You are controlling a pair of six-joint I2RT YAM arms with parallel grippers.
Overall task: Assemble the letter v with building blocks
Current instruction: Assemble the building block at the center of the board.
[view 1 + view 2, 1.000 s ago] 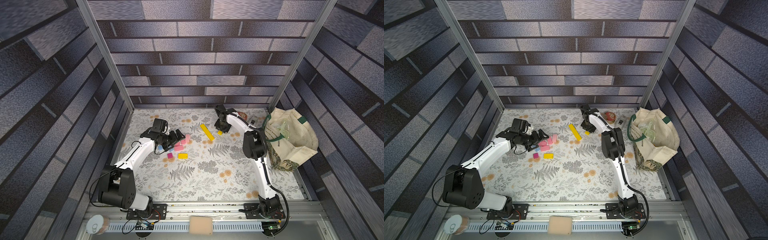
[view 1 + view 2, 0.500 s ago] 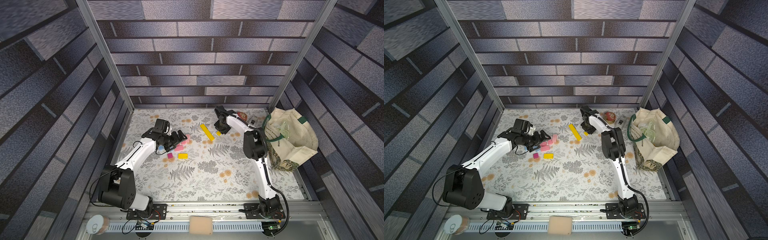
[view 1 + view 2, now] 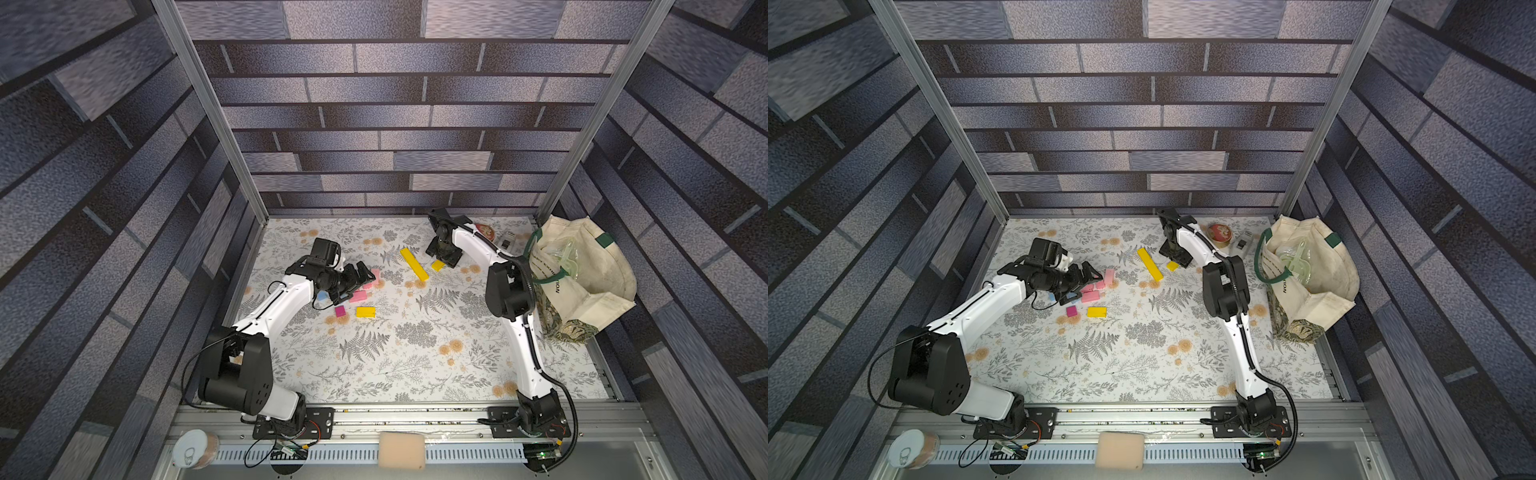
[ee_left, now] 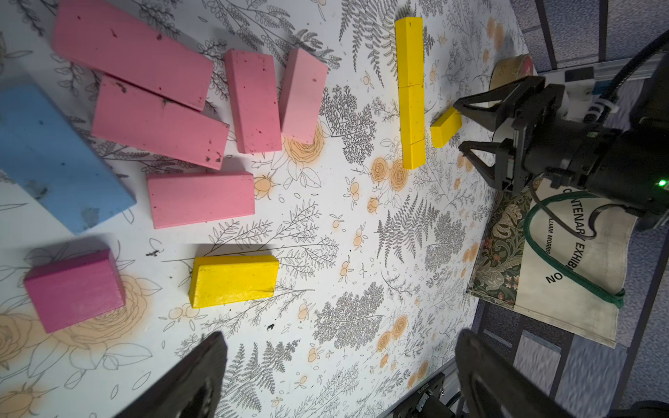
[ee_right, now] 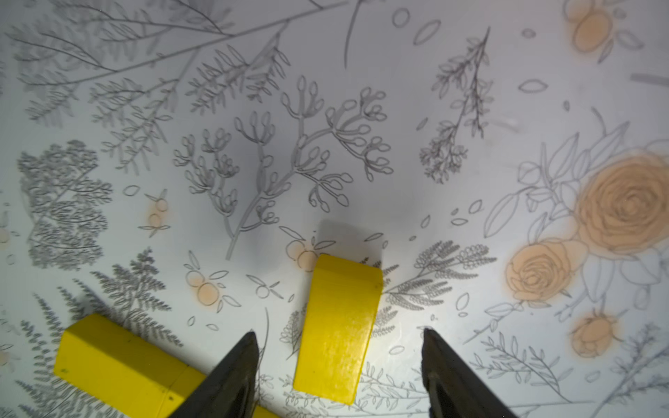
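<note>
Right gripper point(image 5: 336, 334): jaws partly spread, 1 on each side of the short yellow block point(image 5: 342, 289), with bare table cover point(image 3: 415, 353) visible between each fingertip and the block; nothing is gripped. This block lies flat toward the far edge of the table, just beside the long yellow row point(image 3: 414, 263), which runs diagonally and shows 2 cross seams in the left wrist view. Left gripper point(image 4: 342, 336): jaws at full spread, empty, positioned above the cover close to the loose block cluster. Cluster contents: 5 light pink blocks point(image 4: 159, 123), 2 of them lying side by side along their long edges, 1 light blue block point(image 4: 54, 159) next to that pair, 1 magenta block point(image 4: 74, 289) and 1 yellow block point(image 4: 233, 280), the last 2 lying apart from each other and from the pink blocks. The cluster sits well apart from the yellow row. A round tin point(image 3: 1219, 235) and a tote bag point(image 3: 1320, 286) stand on the robot's right side of the table
</note>
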